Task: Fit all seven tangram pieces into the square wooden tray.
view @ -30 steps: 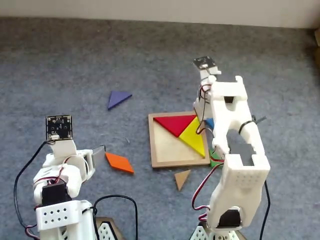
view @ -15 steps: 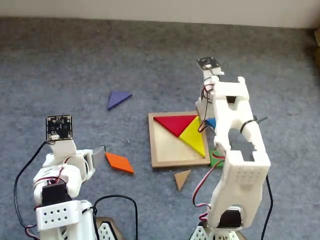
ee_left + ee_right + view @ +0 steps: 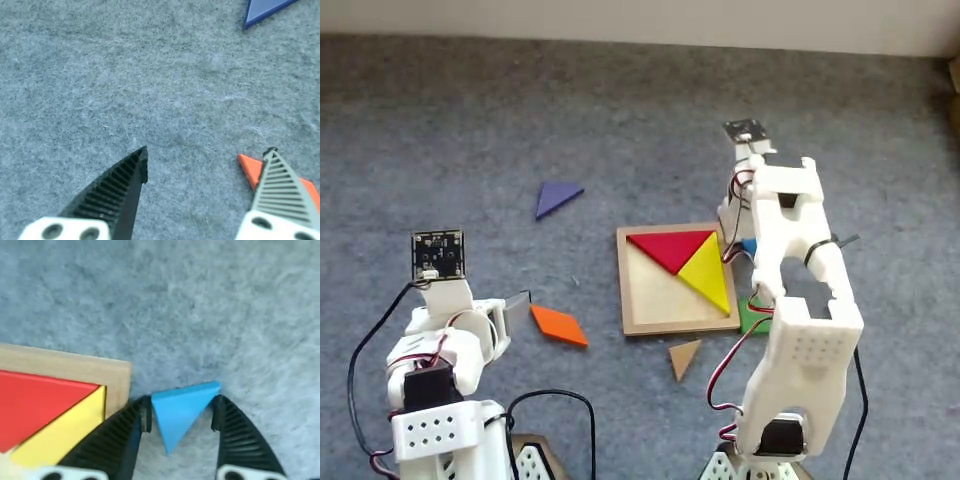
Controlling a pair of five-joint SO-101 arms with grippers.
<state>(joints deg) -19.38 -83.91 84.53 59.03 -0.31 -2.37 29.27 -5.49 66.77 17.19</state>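
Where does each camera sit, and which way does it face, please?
High view: fixed overhead, looking down on the table, left arm, right arm and tray.
Left wrist view: on the left wrist, looking down at the table past the open left gripper.
Right wrist view: on the right wrist, looking down past the right gripper astride the blue triangle.
Shared: high and right wrist views both show the red triangle in the tray.

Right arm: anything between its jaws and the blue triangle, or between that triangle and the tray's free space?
Nothing in the way at the right gripper: its open jaws are astride the blue triangle at two corners. The raised rim of the tray stands right beside the triangle, and the red piece and yellow piece fill that near corner.
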